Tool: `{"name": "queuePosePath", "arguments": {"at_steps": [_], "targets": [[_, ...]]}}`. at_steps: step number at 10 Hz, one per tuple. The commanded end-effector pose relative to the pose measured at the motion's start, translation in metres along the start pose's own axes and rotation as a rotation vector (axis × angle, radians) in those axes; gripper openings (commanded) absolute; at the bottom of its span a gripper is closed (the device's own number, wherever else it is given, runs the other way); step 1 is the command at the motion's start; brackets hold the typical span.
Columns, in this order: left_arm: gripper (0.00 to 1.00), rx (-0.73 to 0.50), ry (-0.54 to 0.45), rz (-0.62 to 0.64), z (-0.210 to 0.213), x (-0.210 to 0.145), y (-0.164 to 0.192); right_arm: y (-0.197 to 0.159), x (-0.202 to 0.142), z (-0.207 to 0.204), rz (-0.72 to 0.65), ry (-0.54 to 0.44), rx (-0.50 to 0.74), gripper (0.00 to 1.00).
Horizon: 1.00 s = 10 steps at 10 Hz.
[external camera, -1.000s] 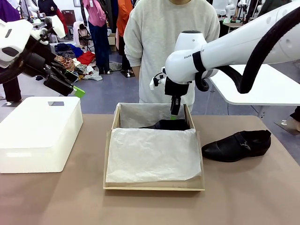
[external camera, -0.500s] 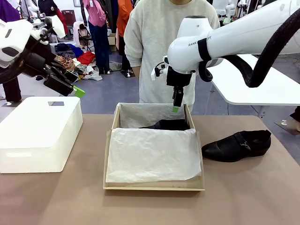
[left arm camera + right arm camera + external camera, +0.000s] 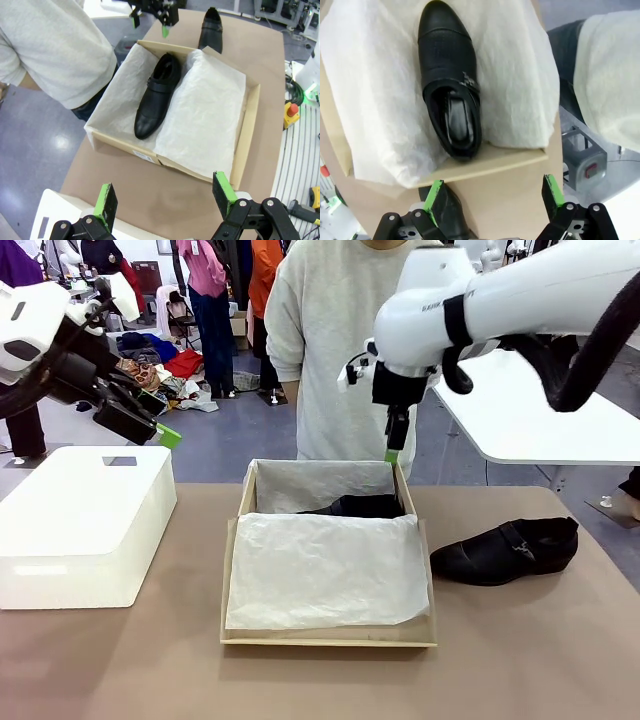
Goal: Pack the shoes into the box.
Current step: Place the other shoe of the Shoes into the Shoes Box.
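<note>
One black shoe (image 3: 362, 506) lies in the far end of the tan box (image 3: 232, 580), on white tissue paper (image 3: 325, 570). The other shoe (image 3: 505, 550) rests on the table to the right of the box. My right gripper (image 3: 394, 445) hangs open above the box's far right corner, holding nothing. Its wrist view looks down on the boxed shoe (image 3: 450, 85) and the box wall (image 3: 495, 160), and the gripper (image 3: 492, 197) has nothing between its fingers. My left gripper (image 3: 155, 420) is raised at the far left, open; its wrist view shows the box (image 3: 247, 130) and both shoes (image 3: 155, 97) (image 3: 211, 30).
A big white rounded box (image 3: 85, 520) stands at the table's left. A person in a light sweater (image 3: 350, 340) stands right behind the tan box. A white table (image 3: 560, 430) is off to the back right. Bare brown tabletop lies in front of the box.
My right gripper opened and rose up and to the right, out of the box. The shoe stayed in the box. The left arm has not moved.
</note>
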<state>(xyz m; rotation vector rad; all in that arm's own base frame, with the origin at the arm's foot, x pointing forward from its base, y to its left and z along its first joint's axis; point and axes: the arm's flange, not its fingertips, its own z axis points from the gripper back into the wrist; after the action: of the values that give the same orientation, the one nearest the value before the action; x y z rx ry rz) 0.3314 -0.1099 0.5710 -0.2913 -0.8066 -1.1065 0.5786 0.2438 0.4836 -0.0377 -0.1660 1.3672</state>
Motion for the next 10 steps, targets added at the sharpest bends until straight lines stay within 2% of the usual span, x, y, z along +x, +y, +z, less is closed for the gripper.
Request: {"name": "queuePosePath", "arguments": {"at_steps": [1,6,10], "targets": [[1.0,-0.007,-0.007,-0.001,0.001,0.0,0.0,0.005,-0.027,0.028,0.037,0.011,-0.031,1.0],[1.0,-0.007,-0.007,-0.001,0.001,0.0,0.0,0.02,-0.106,0.063,0.159,0.037,-0.101,1.0],[1.0,-0.007,-0.007,-0.001,0.001,0.0,0.0,0.037,-0.168,0.057,0.105,0.107,-0.094,1.0]]}}
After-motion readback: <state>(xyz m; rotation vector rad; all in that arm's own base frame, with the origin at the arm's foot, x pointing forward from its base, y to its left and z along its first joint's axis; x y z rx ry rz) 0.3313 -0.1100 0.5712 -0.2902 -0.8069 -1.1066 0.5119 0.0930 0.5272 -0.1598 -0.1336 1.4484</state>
